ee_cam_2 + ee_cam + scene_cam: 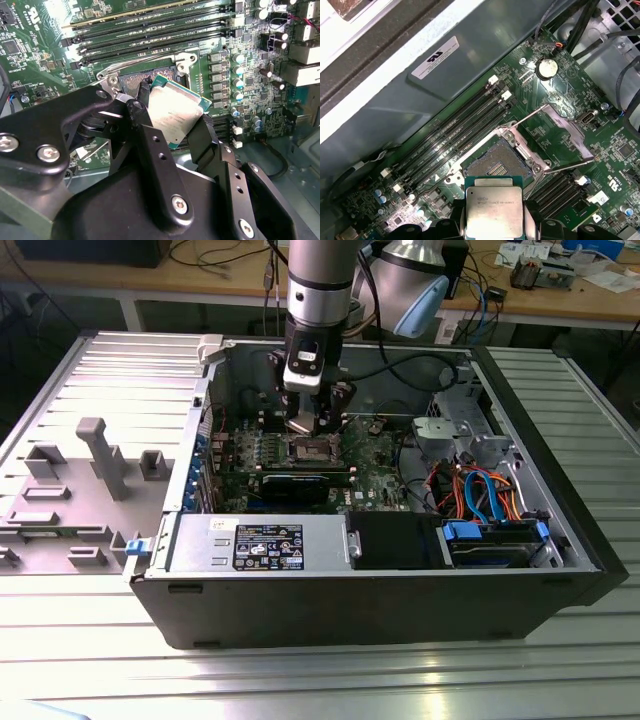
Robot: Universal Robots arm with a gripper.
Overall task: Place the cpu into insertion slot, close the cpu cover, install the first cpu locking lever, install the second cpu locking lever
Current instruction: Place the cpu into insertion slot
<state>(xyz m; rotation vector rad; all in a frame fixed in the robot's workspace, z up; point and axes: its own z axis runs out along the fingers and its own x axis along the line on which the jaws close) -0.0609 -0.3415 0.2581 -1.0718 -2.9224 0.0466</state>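
Note:
My gripper (312,425) hangs inside the open computer case, just above the motherboard. It is shut on the cpu (494,210), a silvery square chip with a green edge, gripped by two opposite sides between black fingers (150,145). In the second wrist view the cpu (175,112) is tilted over the insertion slot (132,82). The insertion slot (497,162) lies open with its dark pin field bare, close beside the chip. The cpu cover (575,137) is swung open beside the slot. Two thin locking levers (525,117) (570,166) stand released.
Long memory slots (455,135) run alongside the socket. A long black card (295,485) lies in front of it. A power supply (260,545), a blue drive bay (490,540) and coloured cables (480,490) fill the case front. A grey fixture (100,455) stands at the exterior view's left.

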